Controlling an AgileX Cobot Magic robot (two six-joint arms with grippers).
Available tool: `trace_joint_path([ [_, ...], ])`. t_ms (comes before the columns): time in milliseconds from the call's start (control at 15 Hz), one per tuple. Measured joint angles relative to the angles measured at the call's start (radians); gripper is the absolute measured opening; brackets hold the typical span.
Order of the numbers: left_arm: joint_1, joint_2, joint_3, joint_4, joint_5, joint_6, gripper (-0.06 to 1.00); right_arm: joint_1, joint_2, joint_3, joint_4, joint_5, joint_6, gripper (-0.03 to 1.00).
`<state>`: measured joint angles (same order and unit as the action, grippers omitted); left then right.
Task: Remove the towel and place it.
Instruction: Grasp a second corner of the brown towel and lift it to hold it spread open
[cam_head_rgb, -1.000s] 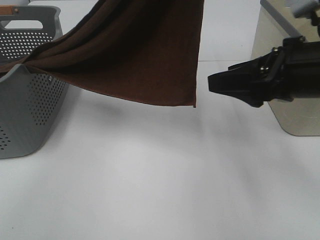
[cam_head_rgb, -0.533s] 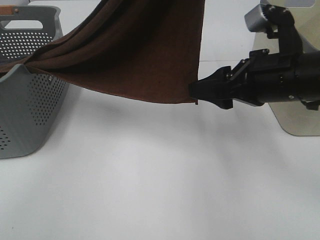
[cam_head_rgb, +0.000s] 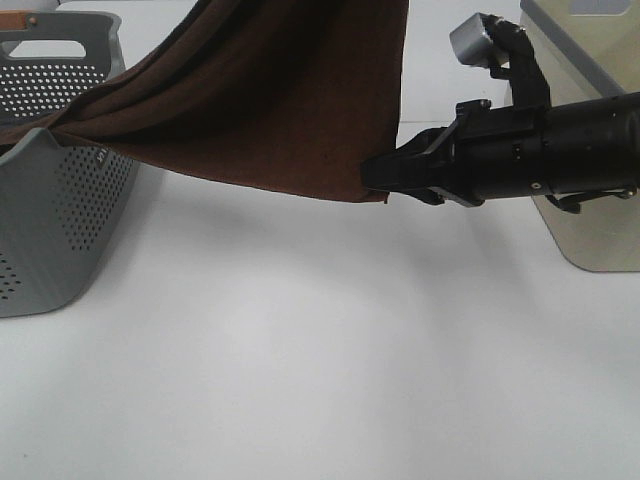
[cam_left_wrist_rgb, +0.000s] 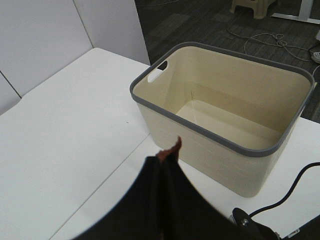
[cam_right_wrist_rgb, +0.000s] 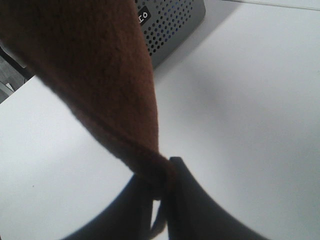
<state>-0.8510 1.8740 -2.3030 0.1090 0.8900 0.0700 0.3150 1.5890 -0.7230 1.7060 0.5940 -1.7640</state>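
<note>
White worktop (cam_head_rgb: 300, 380) spreads beneath both of my arms. Closest to my right wrist camera, my right end effector (cam_right_wrist_rgb: 159, 186) is clamped on the lower corner of the towel (cam_head_rgb: 280, 100). The brown plush is bunched into a small knot between the two dark fingers (cam_right_wrist_rgb: 186, 200). In the high view that arm reaches in level from the right, and its tips meet the cloth just where the hanging side edge and the bottom hem join.

My left end effector (cam_left_wrist_rgb: 167, 162) is pressed together on another corner. A small reddish tip of cloth pokes out above the closed fingers. That end effector sits above the top edge of the high view, so only its wrist camera shows it.

Between these two grips the towel hangs in the air, clear of the worktop, with a soft shadow under it. Its far end drapes over the rim of the perforated grey basket (cam_head_rgb: 50, 220) on the left, and the hem sags from there across to my right grip.

Further off, the cream basket (cam_left_wrist_rgb: 200, 131) with the grey rim stands on the right side of the worktop, behind my right arm. A black cable (cam_left_wrist_rgb: 287, 192) hangs from that arm. Beyond the worktop edge lies dark floor (cam_left_wrist_rgb: 200, 20).
</note>
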Motion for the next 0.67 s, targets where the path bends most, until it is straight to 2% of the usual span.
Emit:
trace_joint_path([
  [67,0.000,0.000,0.000,0.000,0.000,0.000,0.00,0.000,0.000,0.000,0.001,0.001,0.010,0.00],
  [200,0.000,0.000,0.000,0.001,0.000,0.000,0.00,0.000,0.000,0.000,-0.002,0.002,0.062,0.00],
  [400,0.000,0.011,0.000,0.029,0.000,-0.001,0.00,0.000,-0.015,0.000,-0.067,-0.001,0.176,0.00],
  [533,0.001,0.044,0.000,0.072,0.000,-0.025,0.00,0.000,-0.059,-0.023,-0.217,-0.011,0.343,0.00],
  [667,0.001,0.089,0.000,0.147,0.000,-0.070,0.00,0.000,-0.103,-0.070,-0.434,-0.013,0.620,0.00],
])
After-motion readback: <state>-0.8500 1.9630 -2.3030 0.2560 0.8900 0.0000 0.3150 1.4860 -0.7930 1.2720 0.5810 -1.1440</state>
